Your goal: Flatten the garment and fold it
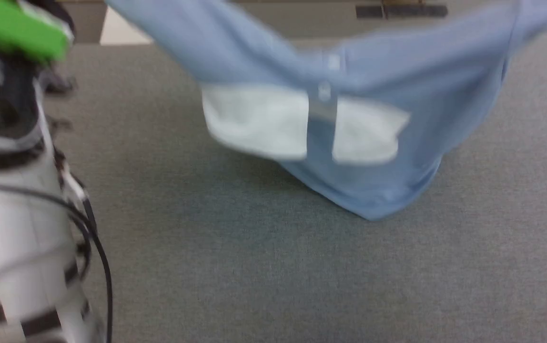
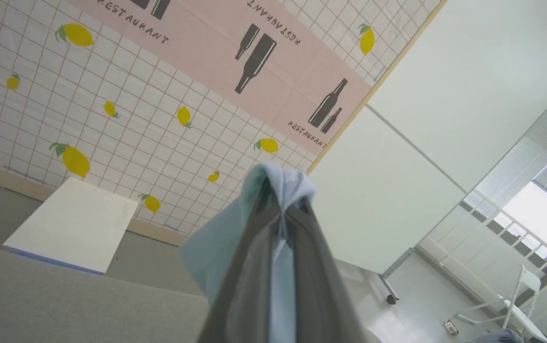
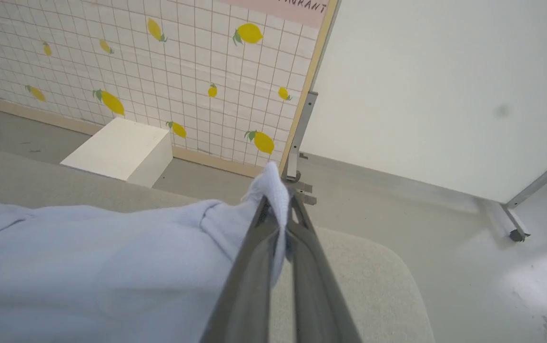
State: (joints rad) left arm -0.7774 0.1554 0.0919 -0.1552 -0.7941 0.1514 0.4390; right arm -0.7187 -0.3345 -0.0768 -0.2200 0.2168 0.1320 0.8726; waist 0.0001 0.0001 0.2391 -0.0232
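Left gripper [image 2: 283, 205]: jaws pinched together on a bunch of pale blue knit, with cloth poking out above the tips. Right gripper [image 3: 279, 202]: the same, fingers clamped on a tuft of the garment [image 1: 397, 81], the fabric running off taut to that view's left. So both claws are locked on, well apart, and the shirt is slung between them like a hammock. That reads as a spread-out hold, stretching the cloth wide so it can be laid flat before any fold.

In the head view the middle sags. The white collar [image 1: 254, 119] droops toward the camera, the buttoned placket [image 1: 323, 95] sits between its two wings, and the lowest blue fold hangs above the grey table surface [image 1: 273, 267]. The shirt is blurred there, and which edge each pinch has cannot be told.

A pale forearm [image 1: 16, 214] with a cable fills the lower left, close to the table's near side but apart from the cloth. Beyond the table are a white box [image 3: 121, 150] on the floor, the lemon-tiled wall [image 2: 135, 143] and a folding chair [image 2: 521, 305], all well apart. Nothing lies on the grey surface where the shirt would land.
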